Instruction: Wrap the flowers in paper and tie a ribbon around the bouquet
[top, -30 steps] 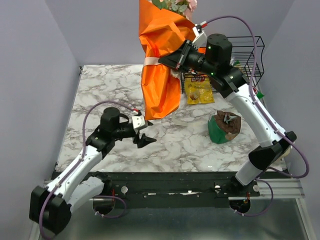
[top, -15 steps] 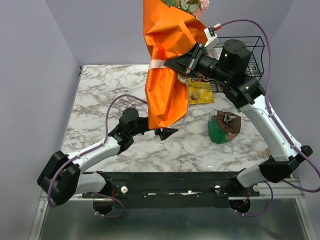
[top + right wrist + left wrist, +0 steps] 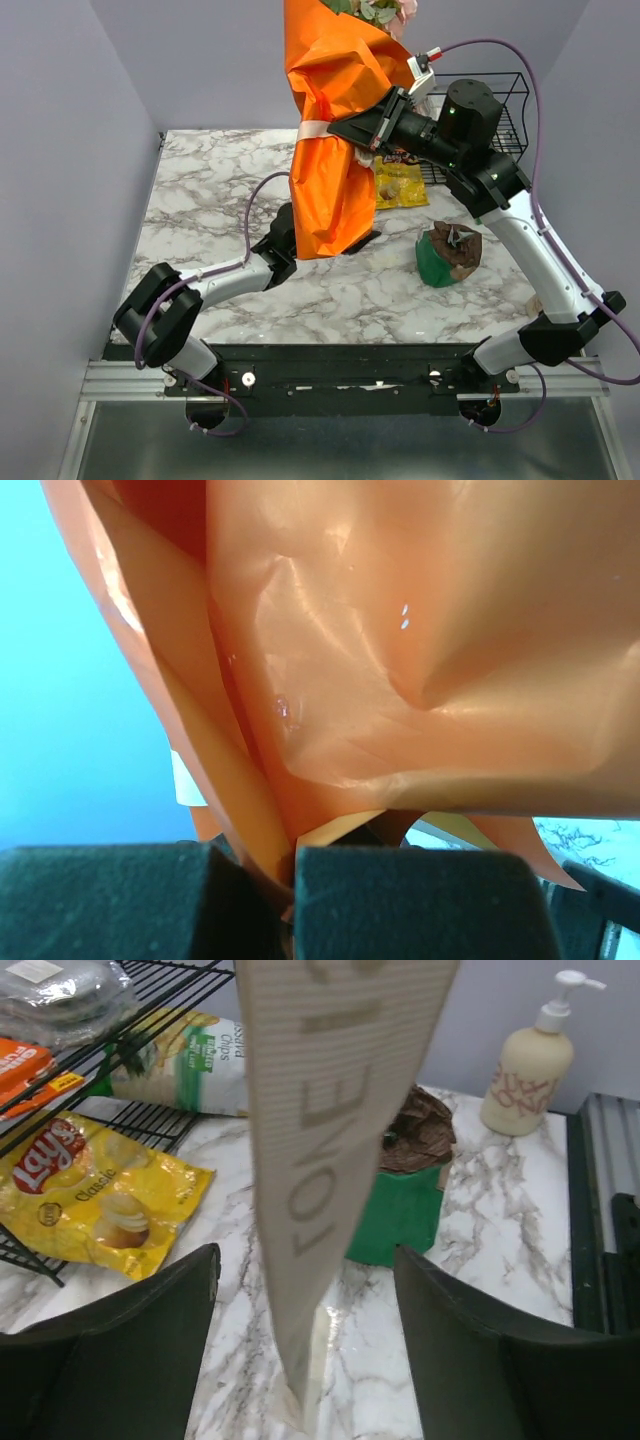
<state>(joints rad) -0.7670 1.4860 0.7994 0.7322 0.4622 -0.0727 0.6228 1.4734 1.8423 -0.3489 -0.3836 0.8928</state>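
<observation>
We held the bouquet (image 3: 330, 90) high at the top centre of the overhead view. The right gripper (image 3: 340, 125) was clamped on its paper (image 3: 335, 190) waist, with the flowers (image 3: 372, 8) poking out above. The ribbon (image 3: 312, 129) circled that waist, so wrapping looked done. Our left gripper (image 3: 305, 1345) stood open on either side of the ribbon's hanging end, and we judged the knot was left to tie.
</observation>
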